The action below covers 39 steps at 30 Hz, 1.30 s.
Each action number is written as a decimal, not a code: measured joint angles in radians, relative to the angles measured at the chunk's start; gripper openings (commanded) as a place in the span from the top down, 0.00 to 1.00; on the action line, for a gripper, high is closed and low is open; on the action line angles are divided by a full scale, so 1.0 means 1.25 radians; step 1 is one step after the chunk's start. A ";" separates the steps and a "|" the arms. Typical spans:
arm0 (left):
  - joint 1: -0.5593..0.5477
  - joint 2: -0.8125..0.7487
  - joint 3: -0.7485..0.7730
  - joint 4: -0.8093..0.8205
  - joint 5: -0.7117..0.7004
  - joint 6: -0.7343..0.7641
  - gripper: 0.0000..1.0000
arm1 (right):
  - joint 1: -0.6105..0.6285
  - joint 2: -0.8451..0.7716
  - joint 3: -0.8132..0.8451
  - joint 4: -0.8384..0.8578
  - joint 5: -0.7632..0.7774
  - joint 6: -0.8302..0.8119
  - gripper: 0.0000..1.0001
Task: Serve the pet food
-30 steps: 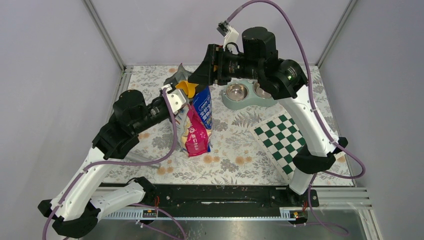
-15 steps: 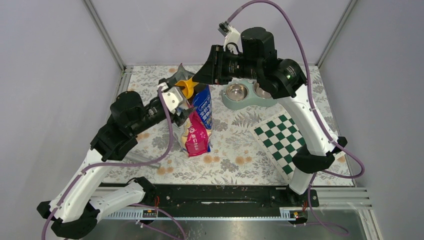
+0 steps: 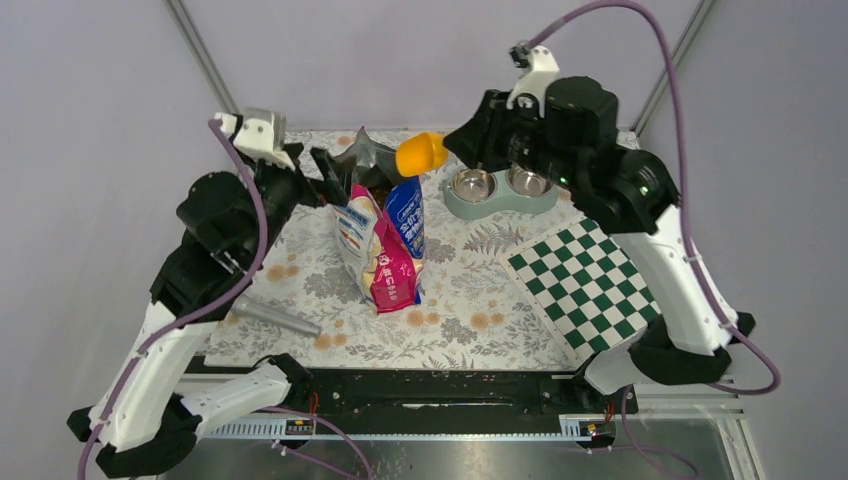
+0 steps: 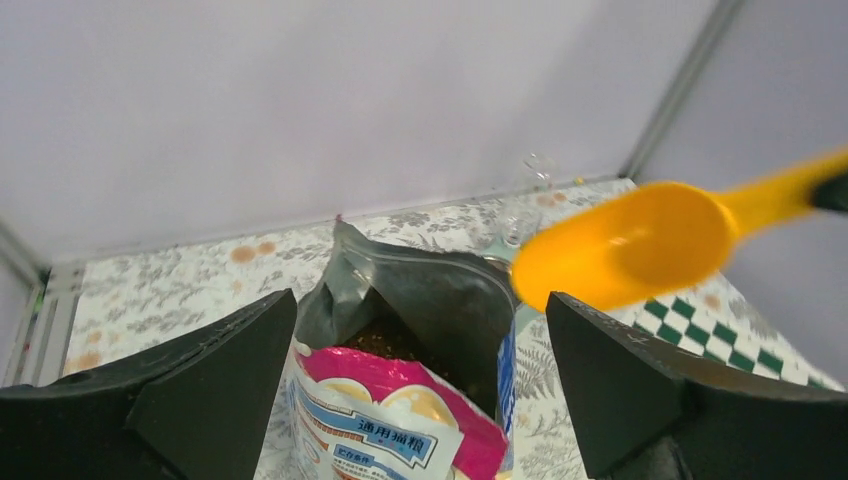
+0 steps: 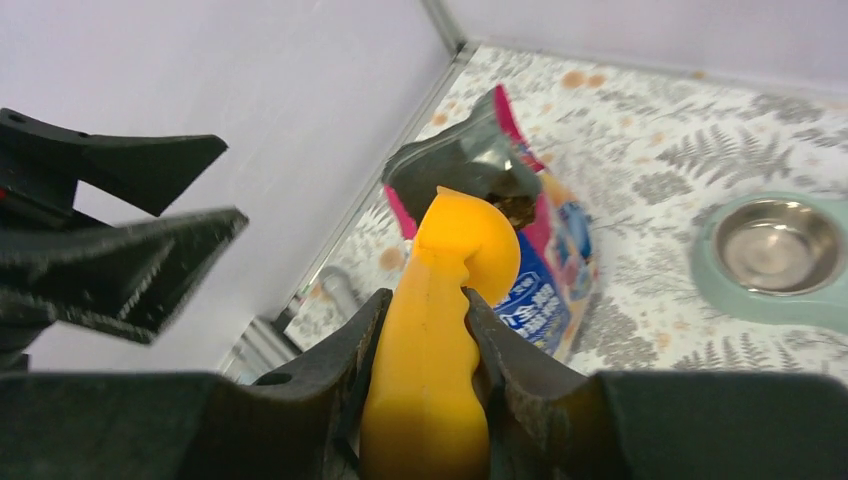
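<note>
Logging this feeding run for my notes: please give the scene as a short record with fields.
Bag: glossy blue-white-magenta printed bag, upright, top open
Pet food: brown kibble visible inside the bag
Left gripper: open, facing the bag's mouth, holding nothing
Right gripper: shut on orange plastic scoop, held in the air near the bag's top
Bowls: two steel bowls in mint-green holder, both look empty

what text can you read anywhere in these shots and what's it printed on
"通用猫粮": dark blue characters on a light banner on the front of the bag.
Smaller line under that banner: too blurred to read.
White characters on the bag's blue side panel: too small to read.
Scoop and bowls: no text visible.
</note>
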 measured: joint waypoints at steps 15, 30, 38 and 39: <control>0.221 0.306 0.166 -0.327 -0.018 -0.235 0.07 | 0.000 -0.164 -0.264 0.123 0.126 -0.041 1.00; 0.351 0.418 0.144 -0.337 0.221 -0.242 0.52 | 0.000 -0.219 -0.345 0.167 0.137 -0.047 1.00; 0.365 0.480 0.189 -0.376 0.250 -0.204 1.00 | 0.000 -0.233 -0.366 0.184 0.152 -0.051 1.00; 0.369 0.481 0.196 -0.385 0.250 -0.203 1.00 | 0.000 -0.233 -0.367 0.184 0.154 -0.053 1.00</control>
